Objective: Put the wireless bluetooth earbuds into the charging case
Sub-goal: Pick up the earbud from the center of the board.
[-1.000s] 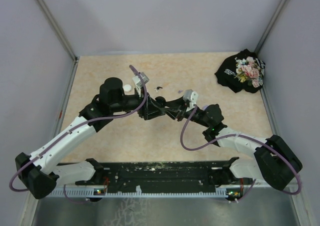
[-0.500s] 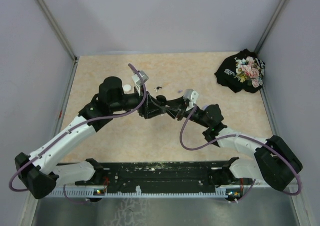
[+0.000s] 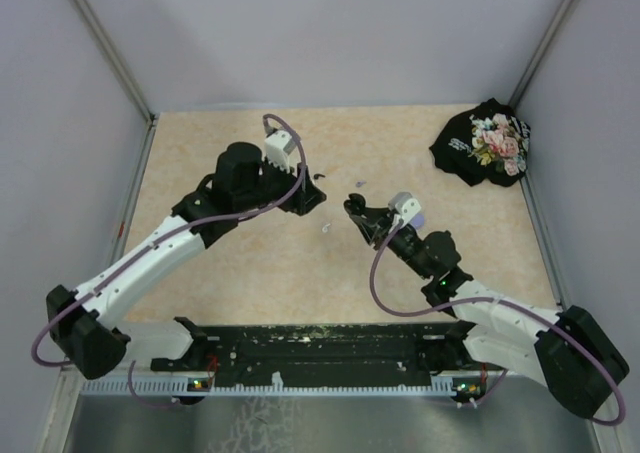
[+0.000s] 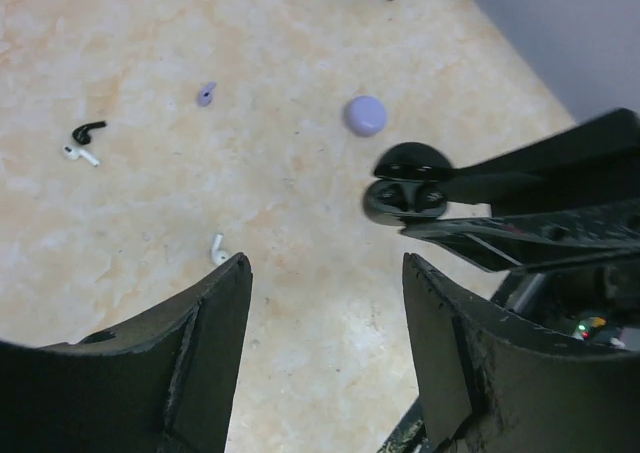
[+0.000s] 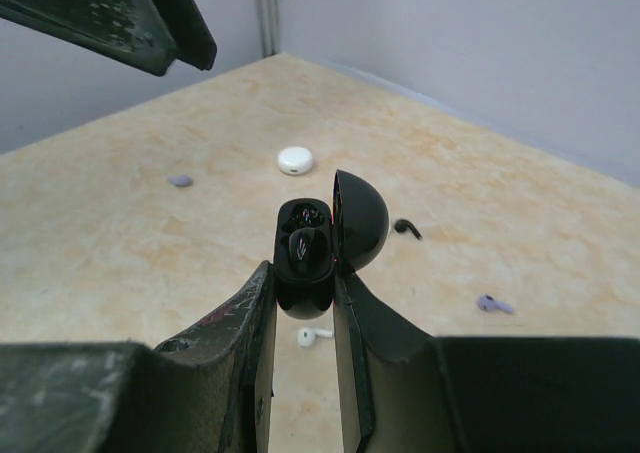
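My right gripper (image 5: 303, 278) is shut on an open black charging case (image 5: 303, 235), held above the table with its lid (image 5: 362, 219) swung to the right. A black earbud (image 5: 309, 245) sits in one of its wells. My left gripper (image 4: 325, 268) stands open and empty a short way left of the case (image 4: 405, 185). Loose earbuds lie on the table: a white one (image 4: 217, 250) below the case, a black one (image 4: 88, 130) beside another white one (image 4: 80, 154), and a purple one (image 4: 206, 94). A second purple earbud (image 5: 488, 303) lies to the left in the right wrist view.
A lavender round case (image 4: 365, 115) and a white round case (image 5: 295, 160) lie on the beige tabletop (image 3: 250, 273). A black floral cloth (image 3: 485, 141) lies in the far right corner. Grey walls close in the table on three sides.
The two grippers, close together before, have drawn apart: the left arm moved toward the far side of the table, the right arm withdrew to the right with the case. A white earbud now shows between them.
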### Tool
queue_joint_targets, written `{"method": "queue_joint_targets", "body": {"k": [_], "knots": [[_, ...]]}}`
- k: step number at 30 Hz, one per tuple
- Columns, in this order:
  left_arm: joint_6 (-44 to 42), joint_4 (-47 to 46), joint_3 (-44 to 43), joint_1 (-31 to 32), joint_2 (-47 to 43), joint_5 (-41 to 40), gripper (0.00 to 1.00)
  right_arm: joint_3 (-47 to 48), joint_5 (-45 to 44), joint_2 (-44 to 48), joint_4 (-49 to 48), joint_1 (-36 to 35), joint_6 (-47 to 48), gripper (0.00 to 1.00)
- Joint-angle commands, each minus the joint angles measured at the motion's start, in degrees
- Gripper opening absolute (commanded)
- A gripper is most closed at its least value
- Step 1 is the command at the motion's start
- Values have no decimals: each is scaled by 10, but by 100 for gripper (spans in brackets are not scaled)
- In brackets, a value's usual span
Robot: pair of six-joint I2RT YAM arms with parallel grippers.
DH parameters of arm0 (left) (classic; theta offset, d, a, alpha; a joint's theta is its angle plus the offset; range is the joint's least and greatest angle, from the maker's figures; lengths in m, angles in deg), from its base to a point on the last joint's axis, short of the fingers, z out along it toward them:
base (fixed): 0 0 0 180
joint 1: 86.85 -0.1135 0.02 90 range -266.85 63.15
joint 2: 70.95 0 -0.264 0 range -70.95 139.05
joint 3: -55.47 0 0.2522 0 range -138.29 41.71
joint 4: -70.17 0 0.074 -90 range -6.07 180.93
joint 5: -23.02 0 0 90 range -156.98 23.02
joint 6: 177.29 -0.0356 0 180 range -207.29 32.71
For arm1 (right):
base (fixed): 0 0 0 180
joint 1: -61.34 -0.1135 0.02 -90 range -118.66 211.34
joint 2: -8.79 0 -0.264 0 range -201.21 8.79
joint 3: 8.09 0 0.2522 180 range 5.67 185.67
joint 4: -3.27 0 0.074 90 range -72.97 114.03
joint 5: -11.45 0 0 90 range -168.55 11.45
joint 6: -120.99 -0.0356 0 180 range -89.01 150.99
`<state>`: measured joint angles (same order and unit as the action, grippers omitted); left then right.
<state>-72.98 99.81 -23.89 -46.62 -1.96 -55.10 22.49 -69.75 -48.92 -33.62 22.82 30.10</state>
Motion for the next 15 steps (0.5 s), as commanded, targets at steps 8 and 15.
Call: {"method": "queue_joint_targets", "body": {"k": [8,15], "knots": [[-29,-30,-100,-74,220,-52,66,-47,-104,54,21,-5,41,0],[-52,-29,-227,-114,378,-49,66,-50,-103,36,7,-5,48,0]]}}
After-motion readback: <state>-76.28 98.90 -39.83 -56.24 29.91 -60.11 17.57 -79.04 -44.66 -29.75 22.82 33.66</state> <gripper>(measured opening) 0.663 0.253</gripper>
